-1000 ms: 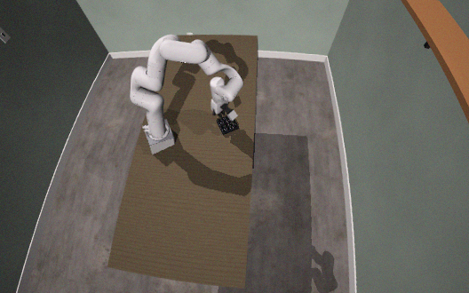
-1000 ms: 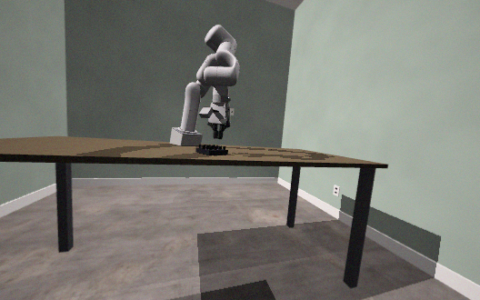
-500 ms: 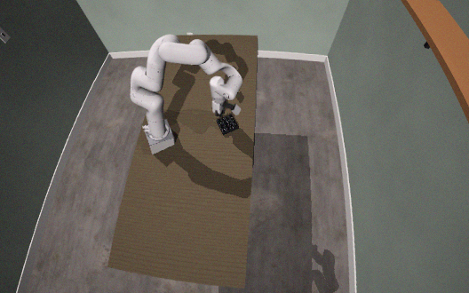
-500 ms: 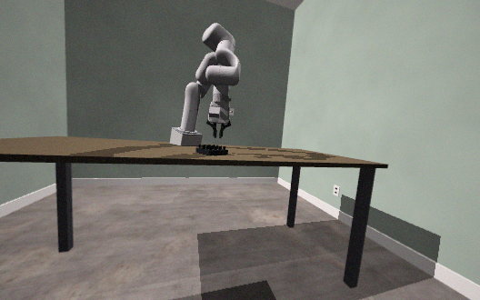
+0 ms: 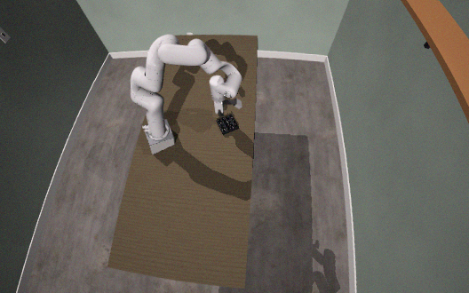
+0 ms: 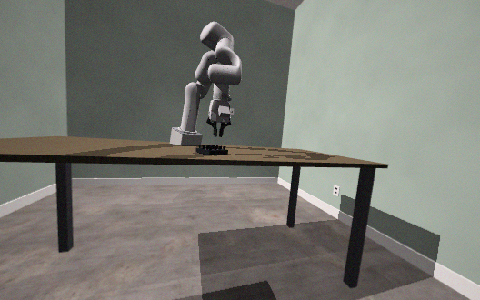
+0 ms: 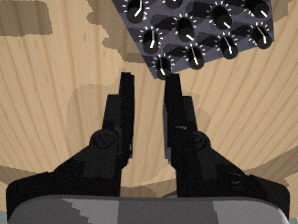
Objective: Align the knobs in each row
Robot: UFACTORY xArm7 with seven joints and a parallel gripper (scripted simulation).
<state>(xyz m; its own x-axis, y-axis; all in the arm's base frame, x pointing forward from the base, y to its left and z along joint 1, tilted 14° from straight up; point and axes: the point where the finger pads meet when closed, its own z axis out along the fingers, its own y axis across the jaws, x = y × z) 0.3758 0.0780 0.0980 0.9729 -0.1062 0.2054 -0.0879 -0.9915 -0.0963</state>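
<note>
Gripper partly open, nothing held, over knob box nr desk's edge.
Gripper point(image 5: 219, 114) point(image 6: 218, 135) point(image 7: 149, 91) hangs pointing down w/ fingers apart but narrowed, prob. to fit one knob w/o brushing its neighbours; box point(image 5: 227, 124) point(image 6: 212, 151) point(image 7: 210, 31) sits on desk point(image 5: 186, 222) point(image 6: 114, 147) point(image 7: 50, 65), prob. on its feet so knobs face up. Box is below fingertips, closer to desk's long edge away from arm base point(image 5: 161, 144) point(image 6: 185, 137); in wrist view its nearest corner is just past the RH finger.
</note>
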